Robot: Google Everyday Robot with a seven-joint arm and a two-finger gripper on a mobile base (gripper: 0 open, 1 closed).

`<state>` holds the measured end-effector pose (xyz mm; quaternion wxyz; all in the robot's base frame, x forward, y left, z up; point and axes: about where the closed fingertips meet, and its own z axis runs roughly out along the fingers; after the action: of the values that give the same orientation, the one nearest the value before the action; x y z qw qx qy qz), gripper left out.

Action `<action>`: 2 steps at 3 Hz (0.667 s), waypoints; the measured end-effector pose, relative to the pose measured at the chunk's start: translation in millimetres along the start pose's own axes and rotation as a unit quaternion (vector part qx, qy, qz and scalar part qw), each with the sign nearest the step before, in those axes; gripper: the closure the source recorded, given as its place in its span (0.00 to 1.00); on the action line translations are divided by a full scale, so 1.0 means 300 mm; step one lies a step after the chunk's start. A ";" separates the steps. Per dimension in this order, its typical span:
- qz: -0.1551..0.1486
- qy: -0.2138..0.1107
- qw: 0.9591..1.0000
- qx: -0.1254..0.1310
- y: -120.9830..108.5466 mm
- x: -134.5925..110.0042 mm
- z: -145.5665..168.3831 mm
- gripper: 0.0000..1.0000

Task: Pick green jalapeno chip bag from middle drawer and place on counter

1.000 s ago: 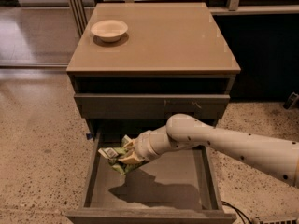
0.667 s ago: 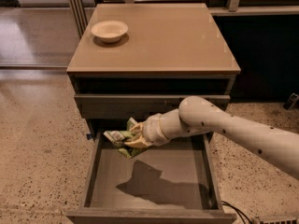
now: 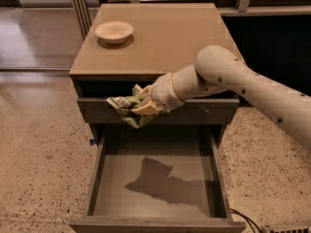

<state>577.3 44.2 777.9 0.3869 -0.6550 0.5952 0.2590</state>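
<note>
The gripper (image 3: 140, 106) is held in the air just in front of the shallower upper drawer (image 3: 209, 111), below the front edge of the bench (image 3: 170, 38) and above the back part of the open middle drawer (image 3: 116, 200). The green jalapeno chip bag (image 3: 125, 112) is clamped between the fingers (image 3: 144, 108), which are closed onto its crumpled foil. The bag is lifted clear of the drawer floor, and it is seen against the upper drawer's front panel with its green body hanging below the fingers and its white label turned to the left. The white arm (image 3: 252, 89) is extended from the right edge of the view, with the rounded elbow held over the bench's front right corner and the wrist angled down and to the left towards the bag. The middle drawer is pulled fully out towards the camera. Its flat bottom is marked by a dark shadow (image 3: 160, 178) cast beneath the arm and bag. A pale bowl (image 3: 113, 31) is set upright on the bench near its back left corner, well apart from the gripper. The cabinet is placed on a speckled floor (image 3: 39, 144), and a dark cable (image 3: 243, 218) is seen by the lower right corner of the drawer.
</note>
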 end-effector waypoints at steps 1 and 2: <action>-0.018 0.024 1.000 -0.005 -0.091 -0.118 -0.085 1.00; -0.035 0.055 0.998 -0.009 -0.151 -0.247 -0.151 1.00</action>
<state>604.5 49.8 872.0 0.3566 -0.6923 0.5898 0.2135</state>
